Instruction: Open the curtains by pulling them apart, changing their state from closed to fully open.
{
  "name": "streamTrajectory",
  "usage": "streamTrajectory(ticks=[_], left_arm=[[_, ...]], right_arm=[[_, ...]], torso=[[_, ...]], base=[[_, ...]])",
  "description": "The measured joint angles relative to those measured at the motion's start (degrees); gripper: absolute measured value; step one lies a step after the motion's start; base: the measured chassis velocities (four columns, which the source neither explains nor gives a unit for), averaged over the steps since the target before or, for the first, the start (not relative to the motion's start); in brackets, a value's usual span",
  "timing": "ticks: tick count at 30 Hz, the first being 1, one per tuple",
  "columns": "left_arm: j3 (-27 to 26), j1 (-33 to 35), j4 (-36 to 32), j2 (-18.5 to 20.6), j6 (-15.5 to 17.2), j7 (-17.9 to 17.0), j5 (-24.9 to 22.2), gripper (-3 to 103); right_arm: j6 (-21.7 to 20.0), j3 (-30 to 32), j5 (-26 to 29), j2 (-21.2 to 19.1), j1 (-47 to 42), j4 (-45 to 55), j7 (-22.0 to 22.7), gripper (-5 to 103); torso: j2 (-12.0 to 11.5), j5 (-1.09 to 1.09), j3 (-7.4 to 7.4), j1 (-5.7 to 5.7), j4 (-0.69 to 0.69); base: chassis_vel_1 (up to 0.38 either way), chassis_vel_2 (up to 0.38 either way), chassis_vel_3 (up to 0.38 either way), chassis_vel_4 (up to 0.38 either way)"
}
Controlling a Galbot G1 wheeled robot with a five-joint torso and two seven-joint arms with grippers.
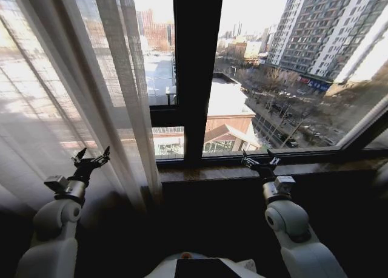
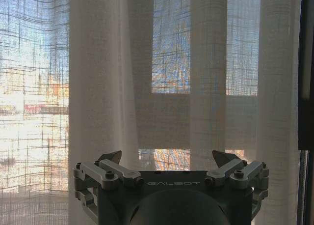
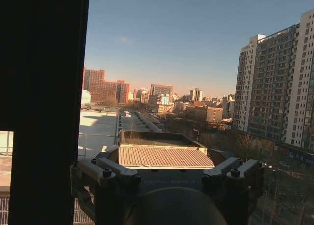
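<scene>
A sheer white curtain (image 1: pixel 66 90) hangs in long pleats over the left part of the window, its inner edge just left of the black centre bar. A narrow pale strip of curtain (image 1: pixel 370 121) shows at the far right edge. My left gripper (image 1: pixel 91 158) is open, raised in front of the left panel's lower pleats and holding nothing. In the left wrist view the curtain (image 2: pixel 167 77) hangs just beyond the open left gripper (image 2: pixel 167 158). My right gripper (image 1: pixel 260 161) is open at the sill, facing bare glass. The right wrist view shows the right gripper (image 3: pixel 164 156) open and holding nothing.
A thick black window-frame bar (image 1: pixel 197 65) stands in the middle, seen also as the frame bar (image 3: pixel 44 102) beside the right gripper. A brown window sill (image 1: pixel 206 172) runs below the glass. Under the sill the wall is dark. City buildings lie outside.
</scene>
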Motion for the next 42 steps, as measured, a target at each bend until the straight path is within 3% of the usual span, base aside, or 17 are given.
streamTrajectory(ticks=[6,15,37,42], left_arm=[[0.23,-2.02,4.14,3.40,1.72,8.85,-2.18,100],[1.23,-5.85,9.68,7.50,1.57,12.80,-2.88,100],[8.44,-10.35,10.01,5.35,2.21,10.23,-1.73,100],[11.84,-11.60,10.09,4.54,2.18,7.53,-1.11,100]], right_arm=[[0.79,0.20,-0.11,0.33,0.04,-0.53,0.04,100],[0.85,0.03,-0.28,0.89,0.18,-0.98,0.05,100],[1.25,-1.16,-1.75,0.73,1.28,-2.70,0.05,100],[1.25,-1.16,-1.73,0.62,1.71,-2.79,0.05,100]], torso=[[0.00,0.01,-0.01,-0.01,0.00],[0.00,0.01,0.00,-0.01,0.00],[0.00,0.02,0.00,-0.01,0.00],[0.00,0.03,0.00,0.00,-0.01]], base=[[0.000,0.000,0.000,0.000],[0.000,0.000,0.000,0.000],[0.000,0.000,0.000,0.000],[0.000,0.000,0.000,0.000]])
